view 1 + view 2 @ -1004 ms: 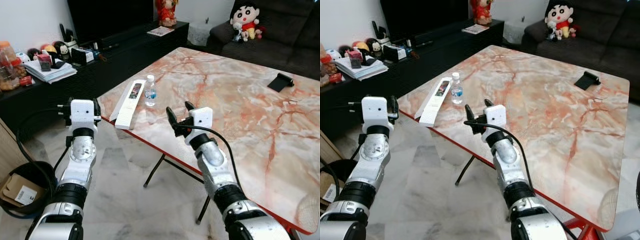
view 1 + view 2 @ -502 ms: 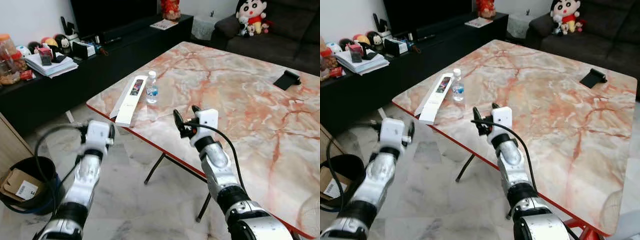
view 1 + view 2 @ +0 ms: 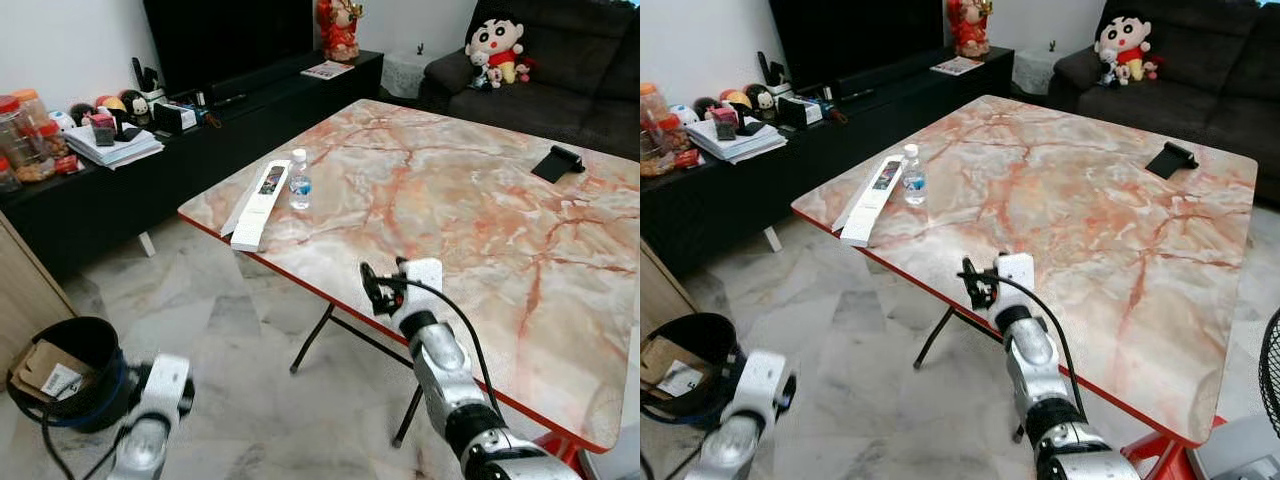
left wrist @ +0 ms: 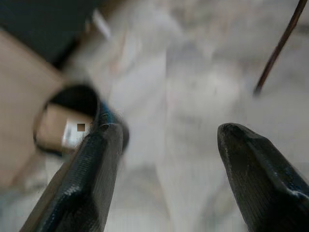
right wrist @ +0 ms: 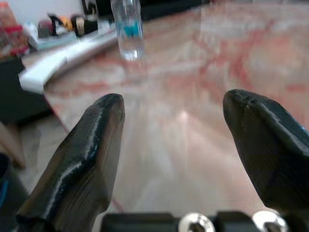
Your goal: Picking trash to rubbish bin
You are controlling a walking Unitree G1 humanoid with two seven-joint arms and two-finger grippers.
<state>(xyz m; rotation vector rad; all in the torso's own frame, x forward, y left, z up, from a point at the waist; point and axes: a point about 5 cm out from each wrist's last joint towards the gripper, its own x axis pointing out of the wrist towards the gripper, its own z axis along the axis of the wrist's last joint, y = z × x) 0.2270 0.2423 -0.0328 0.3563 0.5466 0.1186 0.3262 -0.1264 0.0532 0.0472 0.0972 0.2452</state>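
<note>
Overhead, left eye view: right gripper [image 3: 378, 288] at the marble bench [image 3: 480, 200] near edge, fingers apart, empty. Water bottle [image 3: 300, 181] upright beside a white box [image 3: 256, 203] far along the bench. Left gripper [image 3: 160, 385] low near the black bin [image 3: 70, 370], cardboard [image 3: 45, 368] inside.
Left wrist view: fingers [image 4: 91, 174] spread, empty; bin blurred, probably close.
Right wrist view: fingers [image 5: 87, 154] wide, bottle well ahead.

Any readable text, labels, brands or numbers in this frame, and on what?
No text can be read.
Water bottle label: blue, too small to read.
Long white box: dark printed panel, illegible.
Sticker on the cardboard in the black bin: print too small.
Booklet on the TV console: illegible.
</note>
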